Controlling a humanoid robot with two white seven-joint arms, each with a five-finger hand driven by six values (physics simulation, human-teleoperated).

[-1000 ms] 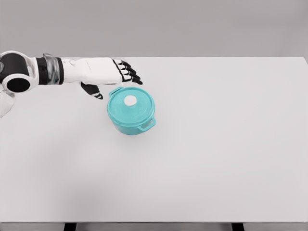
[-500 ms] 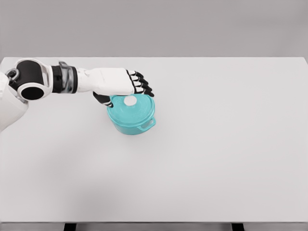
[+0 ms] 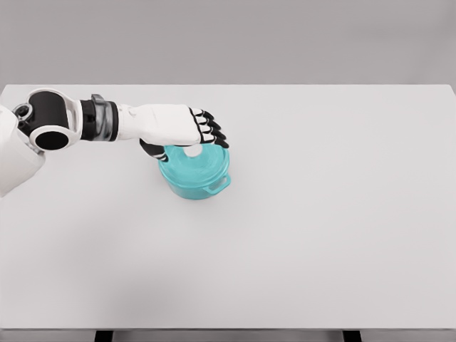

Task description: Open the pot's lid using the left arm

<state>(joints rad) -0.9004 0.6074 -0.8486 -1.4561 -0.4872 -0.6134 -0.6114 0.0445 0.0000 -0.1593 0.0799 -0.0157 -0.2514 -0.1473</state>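
Left hand point(image 3: 187, 129) has dropped slightly since half a second ago, now over the teal pot point(image 3: 196, 171) on the table's point(image 3: 320, 214) left-centre, fingers curling around the white lid knob point(image 3: 192, 151) but grasp unconfirmed; lid point(image 3: 199, 162) still seated, lift likely next.

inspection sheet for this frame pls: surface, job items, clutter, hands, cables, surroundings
Surface: white table, flat, bare apart from the pot.
Job items: teal pot left of centre, upright; lid on it, white knob partly under the hand; one side handle faces the camera on the right.
Clutter: nothing seen.
Hands: left hand over the far-left part of the lid, fingers curled down above the knob, thumb at the lid's left edge; a closed grasp cannot be confirmed. Right hand not in view.
Cables: nothing seen.
Surroundings: plain grey wall behind; dark table legs at the bottom edge.
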